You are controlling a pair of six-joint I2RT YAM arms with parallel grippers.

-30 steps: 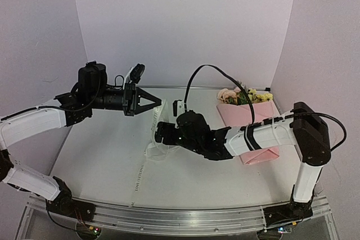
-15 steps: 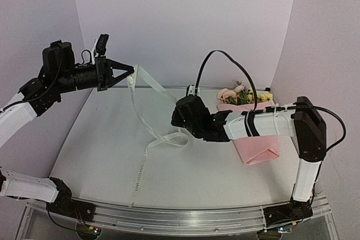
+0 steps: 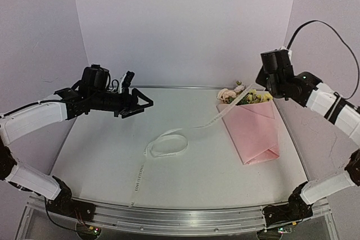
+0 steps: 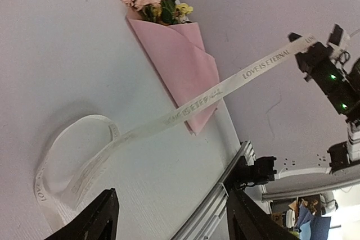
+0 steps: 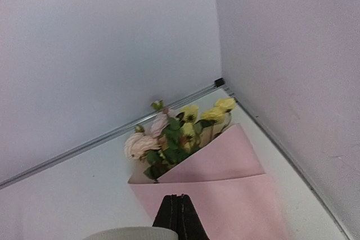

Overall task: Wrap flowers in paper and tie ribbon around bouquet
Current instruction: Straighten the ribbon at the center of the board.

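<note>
Right gripper (image 3: 261, 80): upper right of the overhead frame, lifted well off the white table (image 3: 95, 155). Jaws pressed flat together, pinching one end of the long narrow cream ribbon with printed lettering (image 3: 166, 145).

Ribbon: slopes down and left from that grip, crossing in front of the upper left corner of the bouquet. Then lies on the table as a loose loop at frame centre. Tail trails toward the lower left, near the front edge. Lettering "LOVE IS ETERNAL" readable in the left wrist view.

Bouquet: sheet of pink tissue-like paper (image 3: 254, 130) folded into a cone. Small bunch of pale pink and yellow artificial flowers with green leaves (image 3: 243, 95) sticks out at the far end. Lies flat at right of centre, blooms toward the back wall. Not tied; ribbon beside and over it, not around it.

Left gripper (image 3: 146, 105): left of centre, hovering above the table, pointing right. Jaws wide apart, nothing between them. Ribbon loop on the table beneath, apart from both fingers.
</note>
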